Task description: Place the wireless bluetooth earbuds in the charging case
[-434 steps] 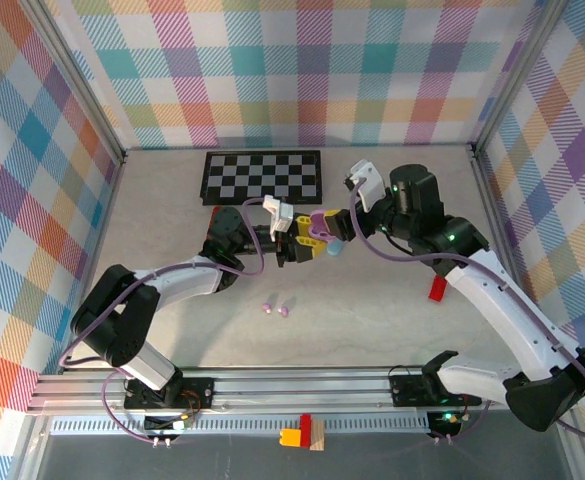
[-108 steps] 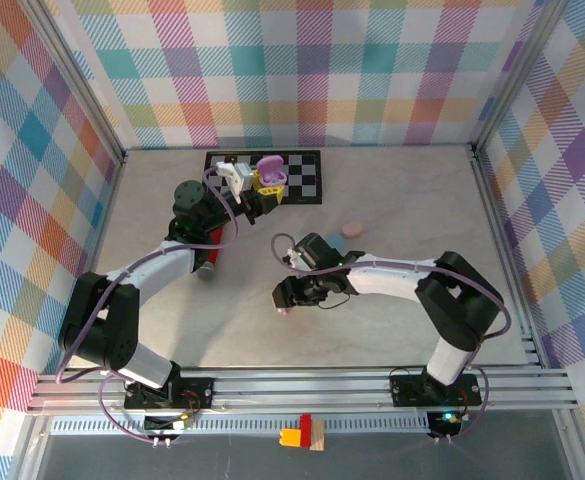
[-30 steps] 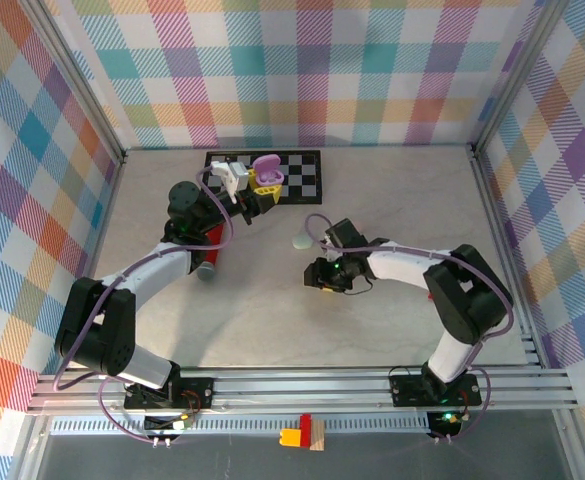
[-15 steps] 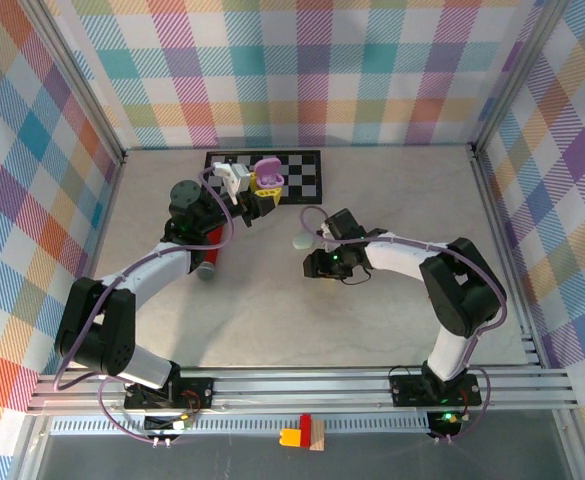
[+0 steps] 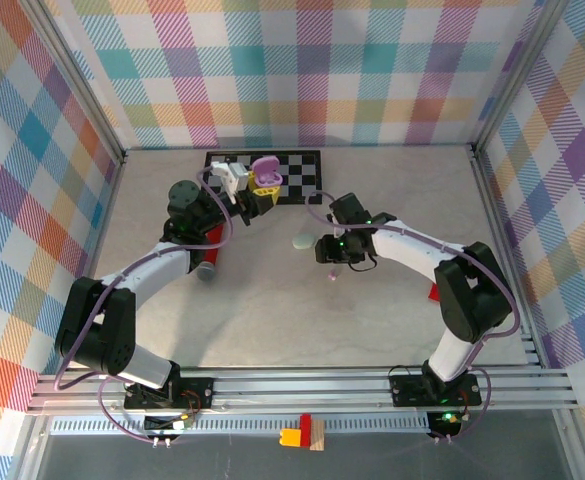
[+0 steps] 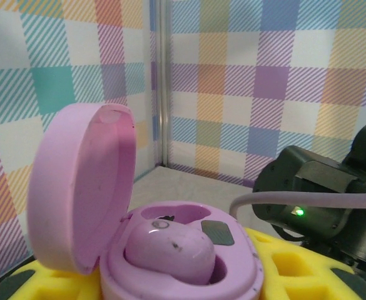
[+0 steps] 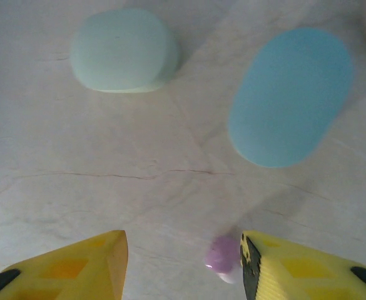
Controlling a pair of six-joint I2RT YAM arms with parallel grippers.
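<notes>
The charging case [image 5: 266, 168] is lilac, with its lid up, and my left gripper [image 5: 261, 187] is shut on it over the checkerboard's near edge. In the left wrist view the charging case [image 6: 170, 250] has one lilac earbud [image 6: 169, 248] seated in it, and the left gripper [image 6: 183, 278] clamps its base with yellow fingers. My right gripper [image 5: 333, 252] is at mid-table, open. A second lilac earbud [image 7: 222, 255] lies on the table just inside the right gripper's [image 7: 183, 253] right finger. In the top view that earbud [image 5: 332, 277] sits just nearer than the gripper.
A pale green case [image 5: 303, 241] lies left of the right gripper, and appears again as the green case [image 7: 123, 50] in the right wrist view, beside a blue case [image 7: 289, 94]. A black-and-white checkerboard [image 5: 297, 172] lies at the back. A red block [image 5: 433, 291] lies by the right arm.
The right gripper has moved down, with its jaws narrower. The lilac earbud now shows on the table on its near side. The left arm has moved toward the back and left.
</notes>
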